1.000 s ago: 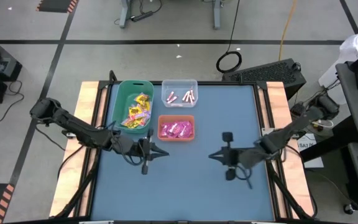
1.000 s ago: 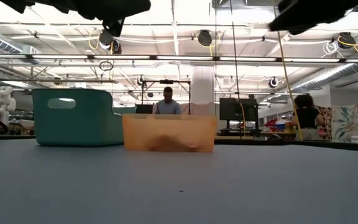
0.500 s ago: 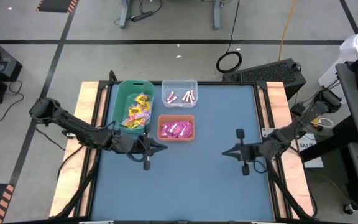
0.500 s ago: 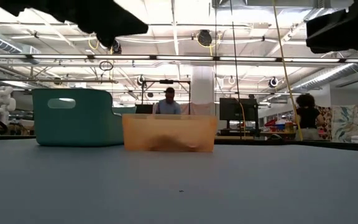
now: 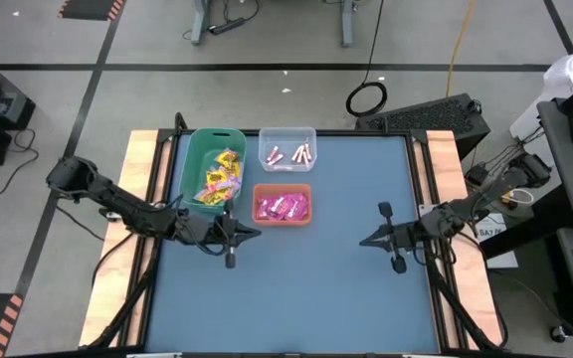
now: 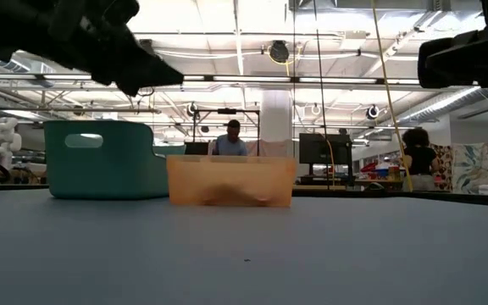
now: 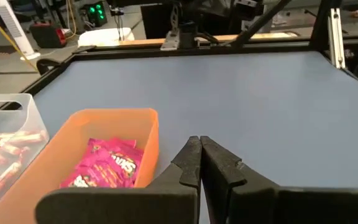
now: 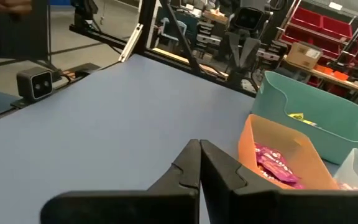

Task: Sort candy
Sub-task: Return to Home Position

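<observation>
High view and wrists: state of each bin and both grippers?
green bin: upright, holds yellow packets
clear bin: upright, holds pale sticks
orange bin: upright, holds magenta packets
left gripper: shut, empty, over the table near the orange bin
right gripper: shut, empty, over the table's right side

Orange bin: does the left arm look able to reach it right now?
Likely yes. The left gripper, shut, hangs close beside the orange bin, with only bare table between them. The bin's top is open, and the right gripper is far off.
</observation>
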